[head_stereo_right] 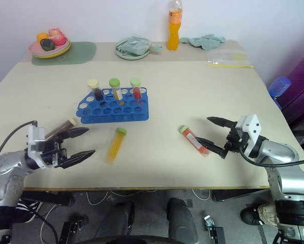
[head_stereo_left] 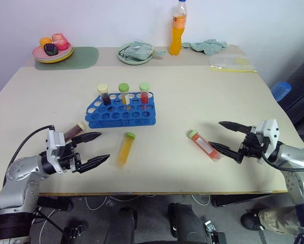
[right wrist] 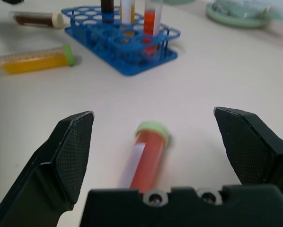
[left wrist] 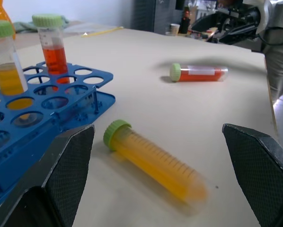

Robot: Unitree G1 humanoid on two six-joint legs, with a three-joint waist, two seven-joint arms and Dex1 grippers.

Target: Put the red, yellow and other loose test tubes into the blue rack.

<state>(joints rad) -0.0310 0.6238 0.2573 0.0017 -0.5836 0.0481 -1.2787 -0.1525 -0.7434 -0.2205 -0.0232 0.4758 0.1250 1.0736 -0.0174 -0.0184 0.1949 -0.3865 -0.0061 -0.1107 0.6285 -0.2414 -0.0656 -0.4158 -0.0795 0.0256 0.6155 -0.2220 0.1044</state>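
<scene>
Now we hold our left end effector (head_stereo_left: 95,147) low over the near left edge of the tabletop (head_stereo_left: 203,96), its fingers spread wide and empty, pointing inward toward the yellow tube (head_stereo_left: 125,148), which lies flat just in front of the blue rack (head_stereo_left: 120,116). Beside our left fingers, toward the rack, lies the maroon tube (head_stereo_left: 73,130) with its cream cap. Three capped tubes already stand upright in the rack's back row. Further right, the red tube (head_stereo_left: 205,145) lies on its side, just ahead of our right end effector (head_stereo_left: 224,136), which also gapes open and empty, aimed inward. Along the far edge by the white wall sit a plate of toy fruit (head_stereo_left: 53,52), a green plate (head_stereo_left: 135,53), an orange bottle (head_stereo_left: 178,35) and a cloth (head_stereo_left: 205,46).
</scene>
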